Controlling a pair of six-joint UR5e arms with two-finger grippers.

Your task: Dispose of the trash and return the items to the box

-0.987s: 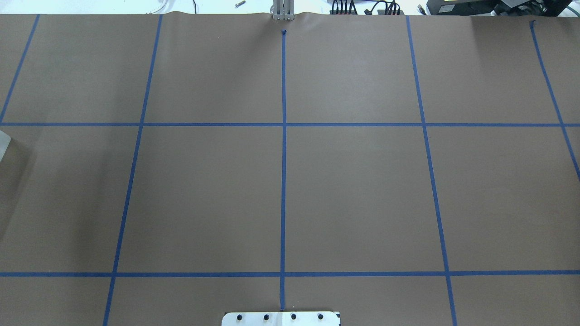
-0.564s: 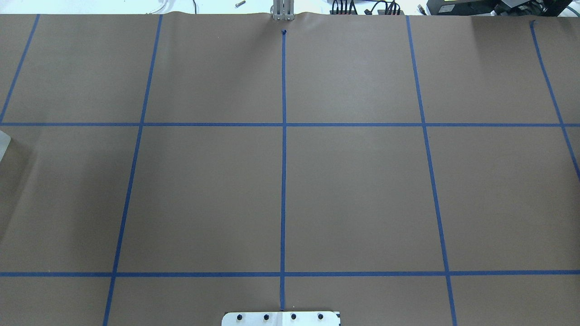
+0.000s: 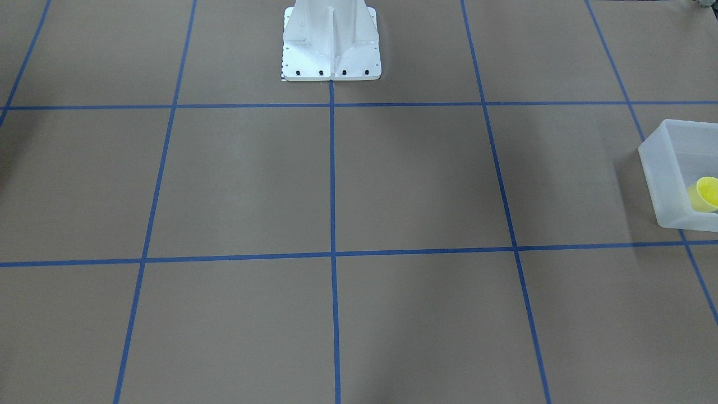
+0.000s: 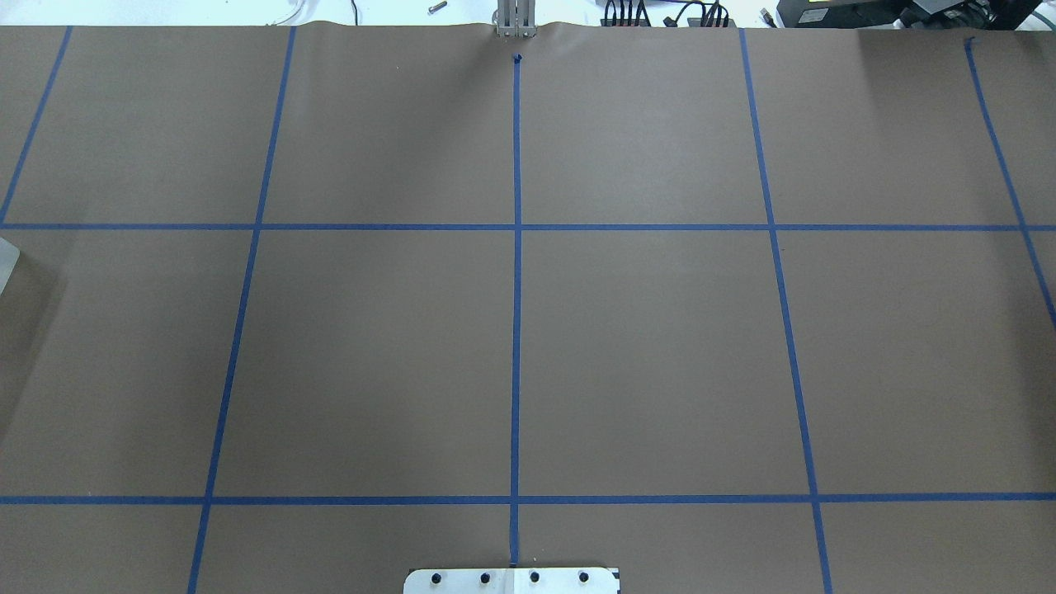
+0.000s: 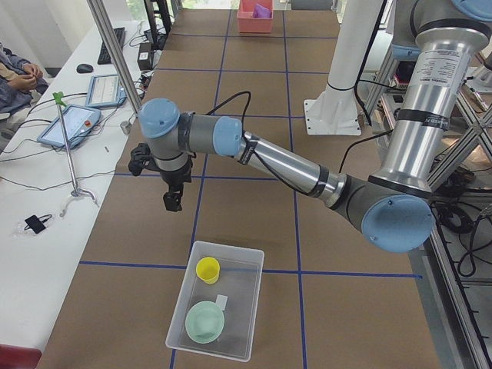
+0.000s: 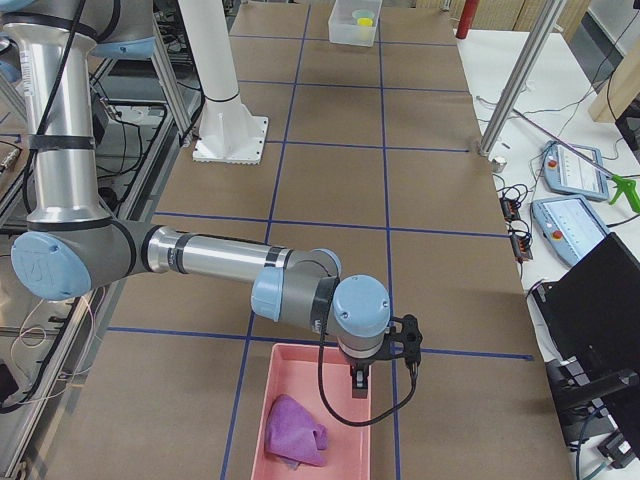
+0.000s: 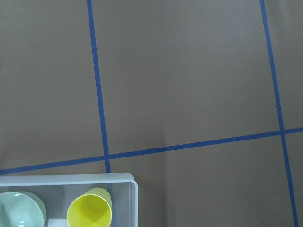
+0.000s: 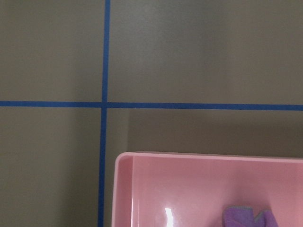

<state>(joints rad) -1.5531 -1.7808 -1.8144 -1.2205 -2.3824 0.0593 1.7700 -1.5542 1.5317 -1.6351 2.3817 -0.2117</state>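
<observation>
obstacles: box left end, pink tray right end.

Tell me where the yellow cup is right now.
In the exterior left view, the yellow cup stands upright inside the box, at its far end, next to the mint-green bowl.

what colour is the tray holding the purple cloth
Pink. The tray shows best in the right wrist-mounted view.
</observation>
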